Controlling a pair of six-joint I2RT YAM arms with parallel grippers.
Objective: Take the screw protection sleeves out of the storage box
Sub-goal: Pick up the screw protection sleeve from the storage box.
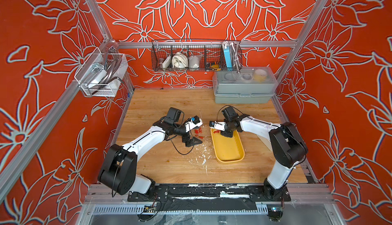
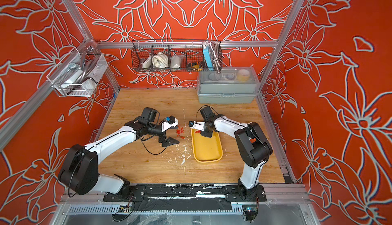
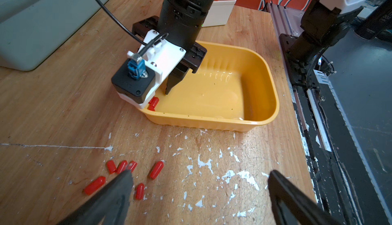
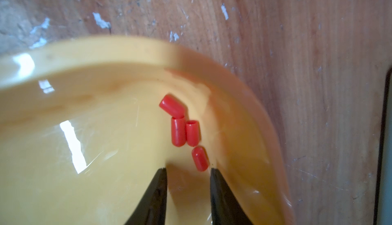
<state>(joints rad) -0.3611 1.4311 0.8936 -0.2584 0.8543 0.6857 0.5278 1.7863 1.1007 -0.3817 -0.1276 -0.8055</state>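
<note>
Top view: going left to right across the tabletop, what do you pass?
left arm's large black joint → screw protection sleeves lying loose on the wood → yellow storage box → right arm's large black joint

Readable text: nothing is showing clearly enough to be read, in both top views and in both wrist views
Black part (image 3: pixel 376 20): it is standing beyond the table edge in the left wrist view and is carrying a few small pale marks that are looking like print, but they are too blurred to make out
Brands, numbers, signs: none are showing legibly on any surface
</note>
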